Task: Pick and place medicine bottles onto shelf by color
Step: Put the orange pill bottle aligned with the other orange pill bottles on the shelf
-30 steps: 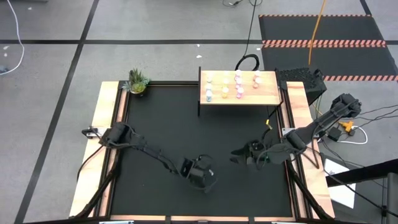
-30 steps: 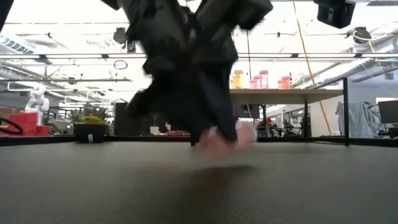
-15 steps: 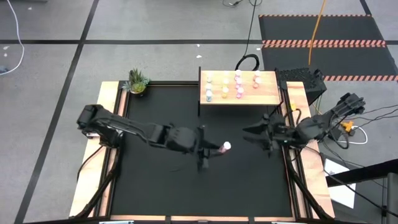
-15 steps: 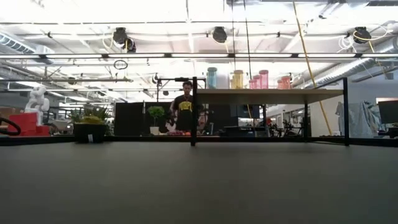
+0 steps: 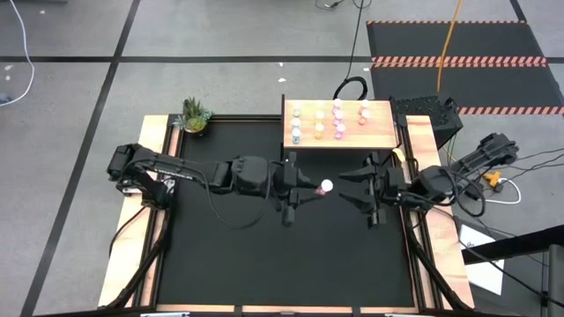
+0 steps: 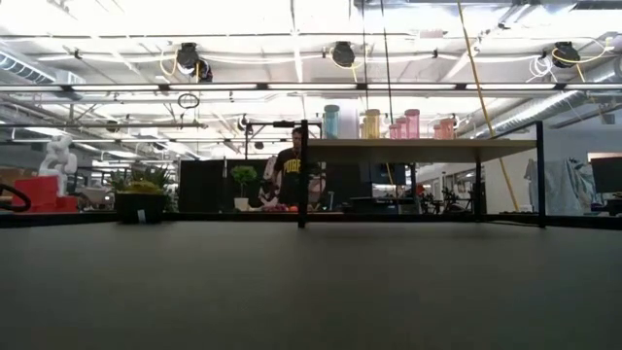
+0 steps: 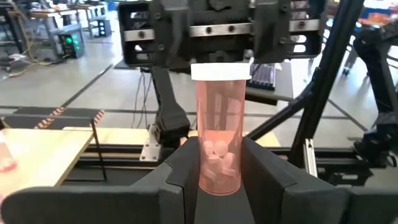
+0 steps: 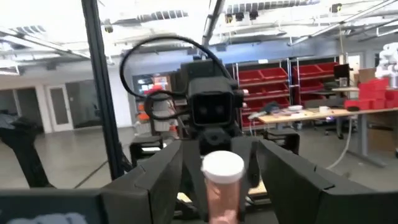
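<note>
Midair, left pincer [image 5: 304, 188] gripping pink bottle [image 5: 322, 187], right pincer [image 5: 350, 186] open opposite, shelf [image 5: 381, 134] beyond.

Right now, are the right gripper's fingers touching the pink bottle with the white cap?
Apart. The right wrist view shows the right gripper's fingers spread wide of the pink bottle, with background visible on both sides.

Left arm [image 5: 176, 176]: dark matte segmented links, bulky rounded joint housings, left-centre of high frame. Thin black cable along upper link.

Right arm [image 5: 449, 176]: same dark finish, right of high frame; loose black cables near base.

Left gripper [image 7: 219, 180]: two broad flat dark-grey fingers [image 7: 171, 186], angular bevelled edges, lower centre of left wrist frame.

Right gripper [image 8: 221, 180]: matching dark angular fingers [image 8: 149, 180], lower part of right wrist frame.

Left arm's boxy black wrist camera housing [image 8: 210, 102], centre of right wrist frame; looped black cable above.
</note>
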`<state>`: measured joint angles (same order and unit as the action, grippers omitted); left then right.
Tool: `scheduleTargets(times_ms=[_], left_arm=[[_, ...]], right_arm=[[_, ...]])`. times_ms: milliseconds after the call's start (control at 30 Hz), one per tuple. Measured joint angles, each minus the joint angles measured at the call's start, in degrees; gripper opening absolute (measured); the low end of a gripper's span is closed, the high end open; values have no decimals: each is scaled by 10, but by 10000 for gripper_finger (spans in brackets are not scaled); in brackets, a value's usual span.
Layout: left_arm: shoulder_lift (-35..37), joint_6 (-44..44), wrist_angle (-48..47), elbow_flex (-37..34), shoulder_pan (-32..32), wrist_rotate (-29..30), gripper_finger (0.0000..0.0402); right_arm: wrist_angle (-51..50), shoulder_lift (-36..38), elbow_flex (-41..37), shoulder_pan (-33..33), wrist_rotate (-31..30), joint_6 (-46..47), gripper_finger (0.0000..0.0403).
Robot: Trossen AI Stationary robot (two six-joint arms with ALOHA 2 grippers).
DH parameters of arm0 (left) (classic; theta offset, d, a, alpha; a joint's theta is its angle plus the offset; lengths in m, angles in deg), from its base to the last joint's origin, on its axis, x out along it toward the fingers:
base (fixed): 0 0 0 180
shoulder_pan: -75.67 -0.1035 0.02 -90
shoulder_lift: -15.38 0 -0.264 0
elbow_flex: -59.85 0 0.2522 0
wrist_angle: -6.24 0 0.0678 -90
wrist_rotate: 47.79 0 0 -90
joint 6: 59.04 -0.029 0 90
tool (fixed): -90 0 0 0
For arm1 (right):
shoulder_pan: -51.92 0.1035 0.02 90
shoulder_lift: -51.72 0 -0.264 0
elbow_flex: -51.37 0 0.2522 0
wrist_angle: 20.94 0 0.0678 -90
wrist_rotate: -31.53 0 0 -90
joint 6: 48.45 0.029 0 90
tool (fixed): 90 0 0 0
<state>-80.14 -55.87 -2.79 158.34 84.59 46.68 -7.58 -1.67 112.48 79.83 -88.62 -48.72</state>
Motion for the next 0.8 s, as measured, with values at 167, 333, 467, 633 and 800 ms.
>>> scheduleTargets(times_ms=[167,333,467,633,800], left_arm=[[0,-28,-5,0,-7,-33,104],[0,-51,-20,0,-12,-36,104],[0,-47,-20,0,-20,-51,104],[0,-30,-20,0,-28,-103,104],[0,-22,-20,0,-32,-153,104]], right_arm=[[-22,3,0,-20,20,17,211],[-72,2,0,-49,73,74,256],[-73,0,0,-63,107,79,274],[-93,-3,0,-88,140,79,261],[-90,-10,0,-108,182,86,248]])
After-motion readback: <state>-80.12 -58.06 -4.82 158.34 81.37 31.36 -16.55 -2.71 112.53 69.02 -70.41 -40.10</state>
